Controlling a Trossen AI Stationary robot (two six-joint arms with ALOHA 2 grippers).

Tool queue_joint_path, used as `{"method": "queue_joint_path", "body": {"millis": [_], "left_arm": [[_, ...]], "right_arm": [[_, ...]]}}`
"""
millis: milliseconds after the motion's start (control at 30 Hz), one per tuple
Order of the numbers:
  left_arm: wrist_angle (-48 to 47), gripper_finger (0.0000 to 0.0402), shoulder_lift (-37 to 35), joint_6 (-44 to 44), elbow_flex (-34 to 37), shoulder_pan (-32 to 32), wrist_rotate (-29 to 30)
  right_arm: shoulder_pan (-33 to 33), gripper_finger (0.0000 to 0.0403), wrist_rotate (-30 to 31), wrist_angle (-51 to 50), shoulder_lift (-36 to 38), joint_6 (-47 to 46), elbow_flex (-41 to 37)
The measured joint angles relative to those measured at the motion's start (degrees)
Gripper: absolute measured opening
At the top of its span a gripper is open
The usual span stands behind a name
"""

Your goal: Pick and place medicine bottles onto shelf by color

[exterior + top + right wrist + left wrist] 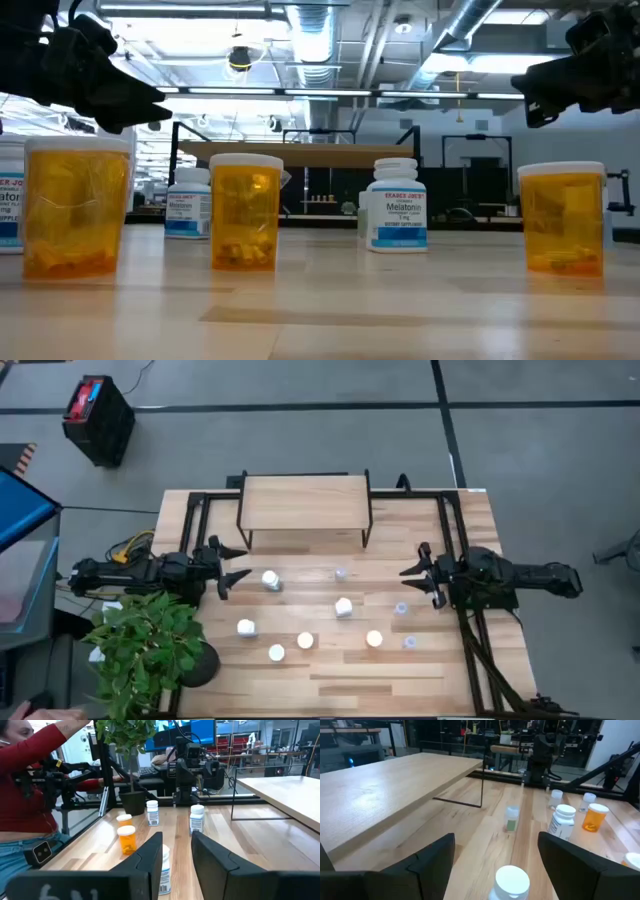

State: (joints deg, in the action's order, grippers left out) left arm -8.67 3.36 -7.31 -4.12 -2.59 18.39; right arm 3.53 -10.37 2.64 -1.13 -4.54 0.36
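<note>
Your left gripper (238, 563) hovers, jaws spread, near a round white bottle (270, 580); right gripper (412, 576) jaws part-spread, pinching nothing, above the slatted wooden desk (330, 670).

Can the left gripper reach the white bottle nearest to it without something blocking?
Probably yes: the left gripper is open, and the white bottle stands just ahead with bare table between.

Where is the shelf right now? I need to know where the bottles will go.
In the high view the shelf stands empty at the table's far edge, centred between both arms, behind the scattered bottles.
</note>
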Motion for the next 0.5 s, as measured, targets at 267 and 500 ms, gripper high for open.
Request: {"method": "queue_joint_path", "body": {"millis": [267,500], "left_arm": [[0.0,0.0273,0.0,0.0,0.0,0.0,0.0],[0.0,0.0273,0.0,0.0,0.0,0.0,0.0]], "right_arm": [[0.0,0.0127,0.0,0.0,0.0,0.0,0.0],[0.0,0.0127,0.0,0.0,0.0,0.0,0.0]]}}
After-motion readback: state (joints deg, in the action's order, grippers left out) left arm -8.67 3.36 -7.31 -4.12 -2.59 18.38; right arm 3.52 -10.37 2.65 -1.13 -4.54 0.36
